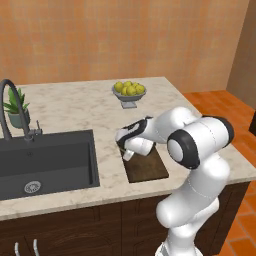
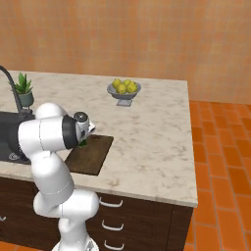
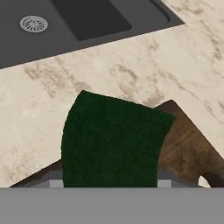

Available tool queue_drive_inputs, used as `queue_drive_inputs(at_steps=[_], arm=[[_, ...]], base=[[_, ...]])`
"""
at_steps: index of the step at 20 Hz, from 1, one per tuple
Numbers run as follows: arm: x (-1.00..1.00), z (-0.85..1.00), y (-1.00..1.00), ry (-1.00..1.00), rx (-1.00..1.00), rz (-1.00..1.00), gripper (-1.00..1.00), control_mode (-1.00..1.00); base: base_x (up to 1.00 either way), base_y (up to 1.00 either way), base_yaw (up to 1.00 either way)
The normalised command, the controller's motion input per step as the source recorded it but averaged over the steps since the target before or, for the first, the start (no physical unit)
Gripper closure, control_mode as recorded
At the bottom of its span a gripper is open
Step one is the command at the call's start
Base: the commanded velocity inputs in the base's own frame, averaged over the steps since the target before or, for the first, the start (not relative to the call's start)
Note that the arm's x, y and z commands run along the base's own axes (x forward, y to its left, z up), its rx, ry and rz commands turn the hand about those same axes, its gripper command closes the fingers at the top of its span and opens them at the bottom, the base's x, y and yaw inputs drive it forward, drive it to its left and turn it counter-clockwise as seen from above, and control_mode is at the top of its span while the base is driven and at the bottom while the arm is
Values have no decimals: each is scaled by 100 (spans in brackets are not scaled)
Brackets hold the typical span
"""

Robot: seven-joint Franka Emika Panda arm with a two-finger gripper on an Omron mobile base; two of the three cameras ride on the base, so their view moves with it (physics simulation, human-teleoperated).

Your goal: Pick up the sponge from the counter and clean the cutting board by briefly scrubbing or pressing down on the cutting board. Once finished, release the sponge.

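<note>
So the gripper [image 1: 128,155] has the sponge [image 3: 111,140] clamped between its fingers, down over the cutting board [image 1: 150,169] at the end nearest the sink [image 1: 45,162], away from the counter's [image 1: 90,112] front edge. Pickup looks done to me; the scrubbing seems underway or about to start, and letting go is left.

The arm [image 1: 195,165] is made of glossy white, rounded segments, bulbous like stacked capsules, with round white caps ringed in black at its joints and a black band around the wrist behind the pincer [image 1: 128,152].
</note>
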Motion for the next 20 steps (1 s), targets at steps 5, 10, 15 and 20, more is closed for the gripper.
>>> queue_drive_inputs(at_steps=[5,10,15,20], arm=[[-3,-12,-37,-4,2,8,100,-100],[-1,-22,-39,-1,3,8,100,-100],[-7,-28,-55,0,3,8,100,-100],[-46,-19,-62,-11,0,6,100,-100]], base=[[0,0,0],[0,0,0],[0,0,0],[0,0,0]])
